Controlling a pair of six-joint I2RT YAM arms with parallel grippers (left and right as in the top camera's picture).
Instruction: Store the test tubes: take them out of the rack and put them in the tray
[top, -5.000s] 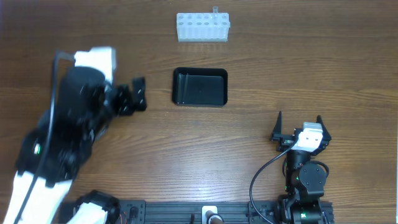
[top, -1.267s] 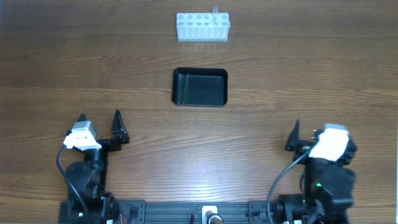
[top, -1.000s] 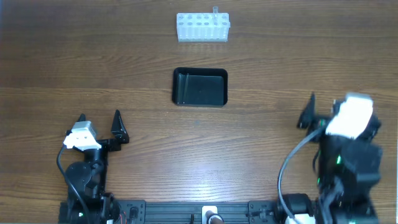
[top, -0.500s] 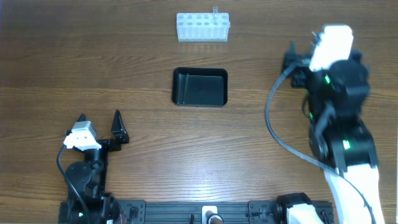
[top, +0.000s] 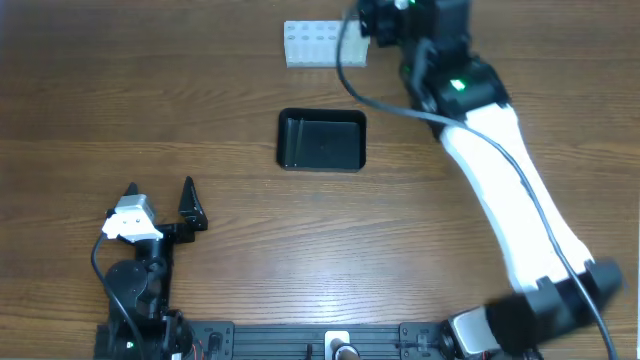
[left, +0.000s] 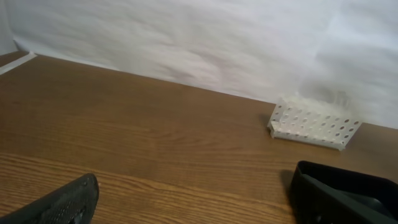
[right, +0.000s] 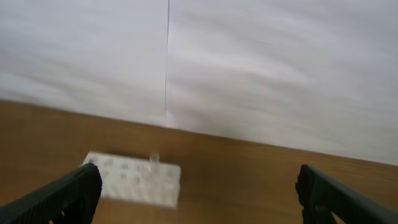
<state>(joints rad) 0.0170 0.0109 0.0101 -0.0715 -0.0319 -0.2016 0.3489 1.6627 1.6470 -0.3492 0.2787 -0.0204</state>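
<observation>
flagging risks first. right gripper (right: 199, 180) up by the rack (top: 315, 45), fingers spread wide, pinching nothing, not yet centred on the test tube (right: 154, 160).

- coming down off-centre could clip the tube's top or shove the light rack along the table (top: 150, 100), maybe tipping it.
- closing on only the short exposed top could mean slipping or pivoting in the grip; squeezing hard could crack it, if glass.
- pulling at an angle rather than straight up could jam the tube in its hole and drag the rack up too.
- arm stretched far out, so probably little margin for fine correction.
- releasing from height over the tray (top: 322, 140) could bounce the tube out or break it.

left gripper (top: 160, 190) low by its own base, fingers spread, holding nothing, well apart from rack and tray. no collision worry there.

tube location: standing in a hole near one end of the white rack, at the far side of the table, beyond the black tray. seeing only one tube; remaining holes apparently empty, hard to confirm.

orientation: upright, long axis vertical, top poking above the rack deck, lower part hidden inside. likely needs laying flat in the tray, judging by its shallow walls.
</observation>
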